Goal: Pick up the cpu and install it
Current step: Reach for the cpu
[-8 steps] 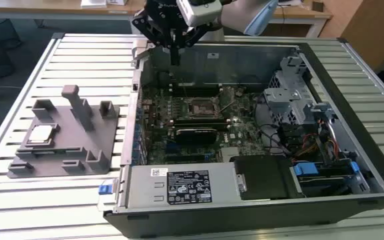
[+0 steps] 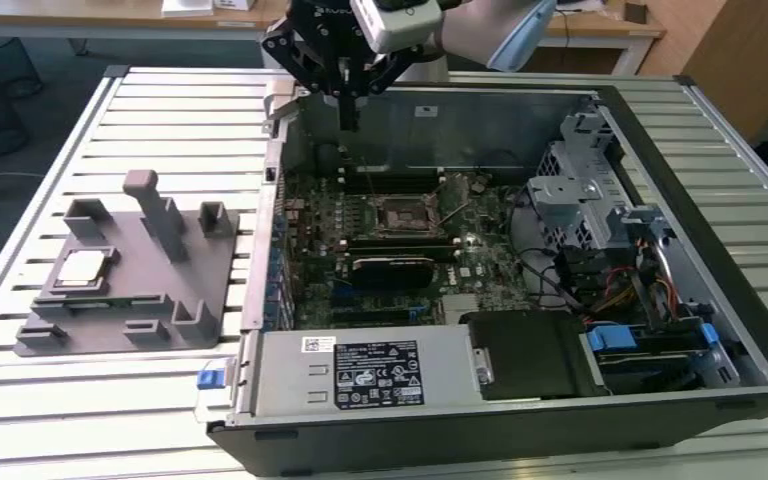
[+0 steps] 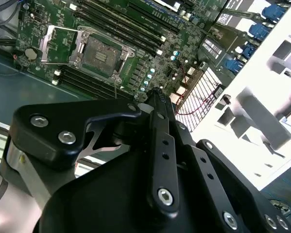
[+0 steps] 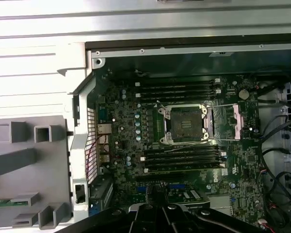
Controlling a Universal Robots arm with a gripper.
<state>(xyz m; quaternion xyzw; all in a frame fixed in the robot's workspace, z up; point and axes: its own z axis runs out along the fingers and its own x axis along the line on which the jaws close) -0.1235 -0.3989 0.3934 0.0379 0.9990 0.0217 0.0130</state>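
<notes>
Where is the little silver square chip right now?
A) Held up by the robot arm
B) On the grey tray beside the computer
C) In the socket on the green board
B: the cpu lies on the grey tray at the exterior view's left, outside the computer case. The gripper hangs over the case's far edge, away from it.

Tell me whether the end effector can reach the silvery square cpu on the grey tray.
Probably yes: the silvery square cpu lies uncovered on the grey plastic fixture tray, and the end effector hangs above the open black computer case, nothing between.
</notes>
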